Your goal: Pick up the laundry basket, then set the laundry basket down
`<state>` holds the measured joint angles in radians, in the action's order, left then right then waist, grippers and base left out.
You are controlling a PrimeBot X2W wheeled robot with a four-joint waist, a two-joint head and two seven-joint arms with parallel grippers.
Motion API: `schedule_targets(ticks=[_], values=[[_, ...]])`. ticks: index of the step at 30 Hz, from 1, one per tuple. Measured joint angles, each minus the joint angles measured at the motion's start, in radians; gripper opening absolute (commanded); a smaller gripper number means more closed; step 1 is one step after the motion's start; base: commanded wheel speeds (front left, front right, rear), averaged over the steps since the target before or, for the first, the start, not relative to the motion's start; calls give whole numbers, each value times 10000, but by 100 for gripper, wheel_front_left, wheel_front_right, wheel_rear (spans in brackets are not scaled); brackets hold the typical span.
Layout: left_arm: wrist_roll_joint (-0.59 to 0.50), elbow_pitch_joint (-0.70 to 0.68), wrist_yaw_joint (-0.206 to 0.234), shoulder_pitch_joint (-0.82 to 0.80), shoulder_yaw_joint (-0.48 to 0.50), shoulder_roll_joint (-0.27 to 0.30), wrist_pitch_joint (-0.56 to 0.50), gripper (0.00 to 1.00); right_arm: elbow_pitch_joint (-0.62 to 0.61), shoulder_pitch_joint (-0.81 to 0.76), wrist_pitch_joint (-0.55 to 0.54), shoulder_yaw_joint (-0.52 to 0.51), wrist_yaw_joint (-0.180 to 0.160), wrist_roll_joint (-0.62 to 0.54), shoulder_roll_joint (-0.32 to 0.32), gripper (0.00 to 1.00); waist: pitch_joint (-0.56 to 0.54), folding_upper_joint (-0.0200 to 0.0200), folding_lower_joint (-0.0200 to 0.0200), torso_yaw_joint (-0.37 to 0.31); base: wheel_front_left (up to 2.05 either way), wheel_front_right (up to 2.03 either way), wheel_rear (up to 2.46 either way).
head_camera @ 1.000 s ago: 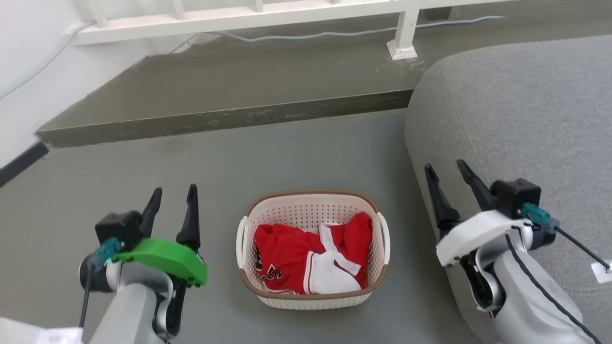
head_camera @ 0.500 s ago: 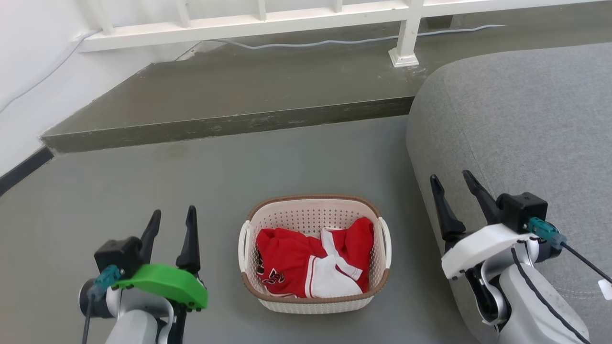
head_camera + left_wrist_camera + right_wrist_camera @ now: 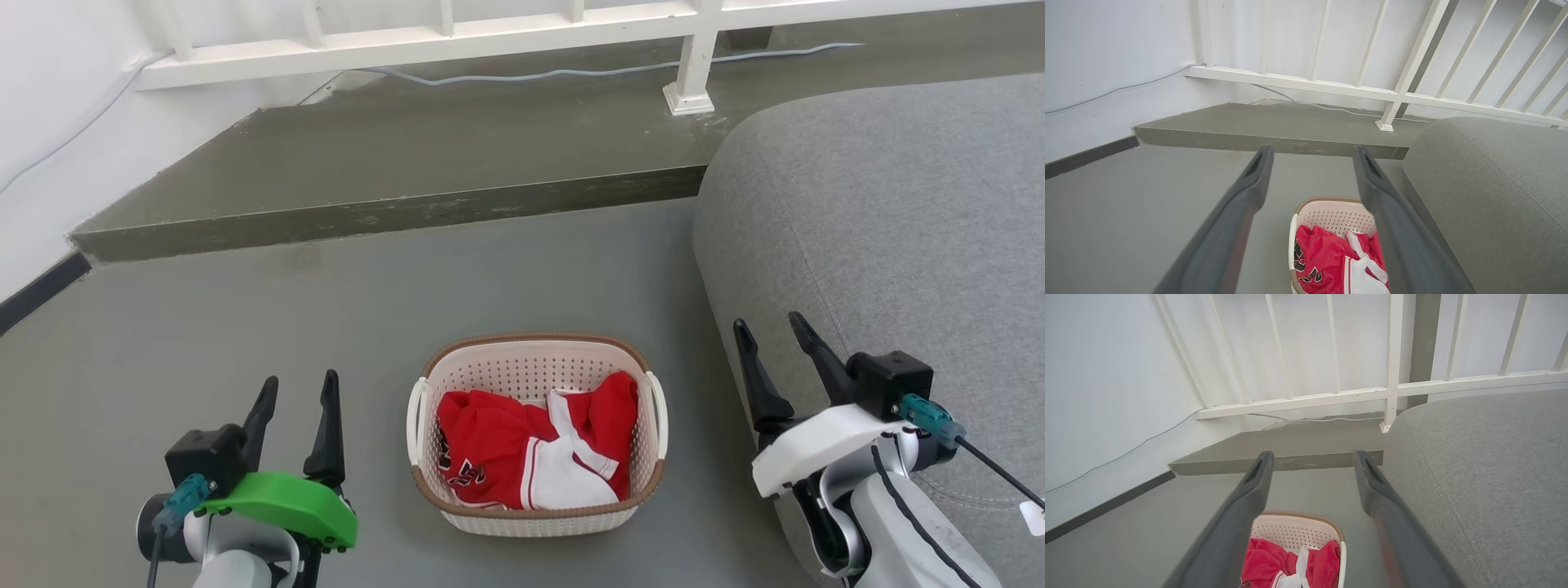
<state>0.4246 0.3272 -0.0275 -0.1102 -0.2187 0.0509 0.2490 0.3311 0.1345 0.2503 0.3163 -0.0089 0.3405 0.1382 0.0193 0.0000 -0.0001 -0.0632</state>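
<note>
We are holding our left tool (image 3: 300,377) and right tool (image 3: 766,320) released and empty on either side of the laundry basket (image 3: 531,367) sitting on the floor (image 3: 245,327).

A: Where does the laundry basket (image 3: 531,367) sit?
B: On the floor (image 3: 326,327), clothes (image 3: 498,449) inside, between the left end effector (image 3: 300,377) and right end effector (image 3: 766,321); sofa (image 3: 882,229) right of it, step (image 3: 408,155) behind.

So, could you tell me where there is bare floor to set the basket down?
Widest: the grey floor between the cream perforated plastic basket, the raised step and the white wall. Also bare between the basket and the left fingers. Tight: the strip between basket and grey fabric sofa.
</note>
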Motion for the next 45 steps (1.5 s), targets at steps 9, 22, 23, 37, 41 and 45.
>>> schedule_targets(ticks=[9, 22, 23, 37, 41, 45], values=[[-42, -182, -77, 100, 163, -17, 0, 100, -82, -12, 0, -121, 104, -161, -48, 100, 62, 0, 0, 25, 0, 0, 0], [-148, -345, -211, 124, 236, -40, 0, 100, -125, -92, 0, -234, 205, -336, -117, 100, 135, 0, 0, 57, 0, 0, 0], [-148, -343, -242, 125, 236, -42, 0, 100, -128, -117, 0, -240, 205, -337, -119, 100, 142, 1, 0, 58, 0, 0, 0], [466, 314, -297, 480, 299, -142, -245, 0, 456, -835, -136, -343, 207, 263, -328, 0, 130, 0, 1, 94, 0, 0, 0], [926, 314, -299, 479, 451, -144, -387, 0, 416, -833, -240, -493, 265, 744, -366, 0, 116, 0, 0, 117, 0, 0, 0], [1473, 309, -330, 479, 525, -144, -522, 0, 385, -831, -416, -625, 311, 1361, -378, 0, 105, 0, 1, 138, 0, 0, 0]])
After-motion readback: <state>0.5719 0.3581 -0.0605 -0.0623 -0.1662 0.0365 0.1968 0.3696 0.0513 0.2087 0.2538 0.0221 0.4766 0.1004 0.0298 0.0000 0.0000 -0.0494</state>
